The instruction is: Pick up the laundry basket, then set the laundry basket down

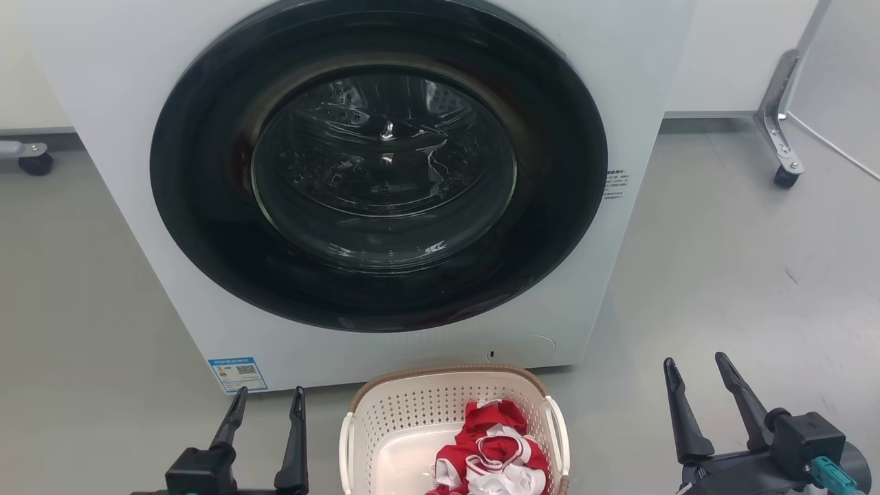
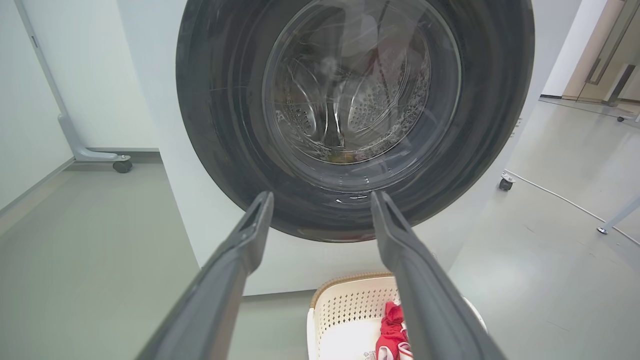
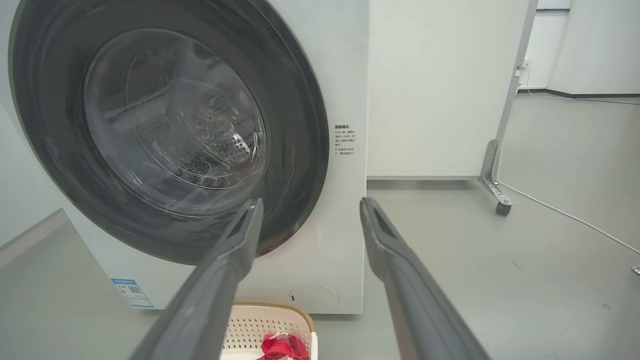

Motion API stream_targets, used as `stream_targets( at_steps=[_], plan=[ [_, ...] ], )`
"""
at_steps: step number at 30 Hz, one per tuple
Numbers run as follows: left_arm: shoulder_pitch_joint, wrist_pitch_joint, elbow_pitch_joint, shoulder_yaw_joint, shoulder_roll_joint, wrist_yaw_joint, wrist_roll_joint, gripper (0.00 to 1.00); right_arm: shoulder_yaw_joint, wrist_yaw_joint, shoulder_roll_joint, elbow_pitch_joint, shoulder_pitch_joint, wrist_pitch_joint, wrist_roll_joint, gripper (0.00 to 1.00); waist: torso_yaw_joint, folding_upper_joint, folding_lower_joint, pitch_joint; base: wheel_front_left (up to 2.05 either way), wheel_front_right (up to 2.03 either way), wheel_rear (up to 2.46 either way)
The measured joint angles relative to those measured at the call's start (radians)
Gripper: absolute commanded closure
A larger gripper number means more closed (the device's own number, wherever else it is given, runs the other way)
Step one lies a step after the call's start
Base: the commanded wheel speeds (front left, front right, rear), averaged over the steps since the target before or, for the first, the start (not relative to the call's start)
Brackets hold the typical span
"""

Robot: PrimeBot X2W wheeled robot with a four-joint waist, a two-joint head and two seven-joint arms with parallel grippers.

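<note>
Head view: laundry basket [image 1: 412,416], set on the floor [image 1: 722,275] before the washing machine [image 1: 137,103], between left gripper [image 1: 270,395] and right gripper [image 1: 694,362]. The fingers are spread, nothing held.
Left wrist view: perforated plastic, judged stiff and light, with red garments [image 2: 392,325] inside.
Right wrist view: woven rim is seen; the side handles are judged the best hold.

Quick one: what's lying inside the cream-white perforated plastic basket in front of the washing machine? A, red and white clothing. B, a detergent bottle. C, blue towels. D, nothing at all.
A: red and white clothing lies bunched inside the cream-white perforated plastic laundry basket, toward its right side, in front of the white washing machine.
</note>
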Motion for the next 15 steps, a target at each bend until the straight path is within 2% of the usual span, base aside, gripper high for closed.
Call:
stream_targets(
  at_steps=[9,10,15],
  plan=[
    [0.000,0.027,-0.011,0.004,-0.006,0.000,0.011,0.00,-0.002,0.000,0.004,-0.002,0.002,0.000,0.000,0.00,0.004,0.0000,0.0000,0.002,0.00,0.00,0.00],
    [0.000,0.030,-0.014,0.004,-0.007,0.000,0.014,1.00,-0.002,0.000,0.005,-0.002,0.002,0.000,0.000,1.00,0.004,0.0000,0.0000,0.003,0.00,0.00,0.00],
    [0.021,0.034,0.027,0.001,-0.013,-0.002,0.005,1.00,0.005,0.002,0.027,0.032,0.032,0.007,0.005,1.00,0.005,0.0001,0.0000,0.003,0.00,0.00,0.00]
  ],
)
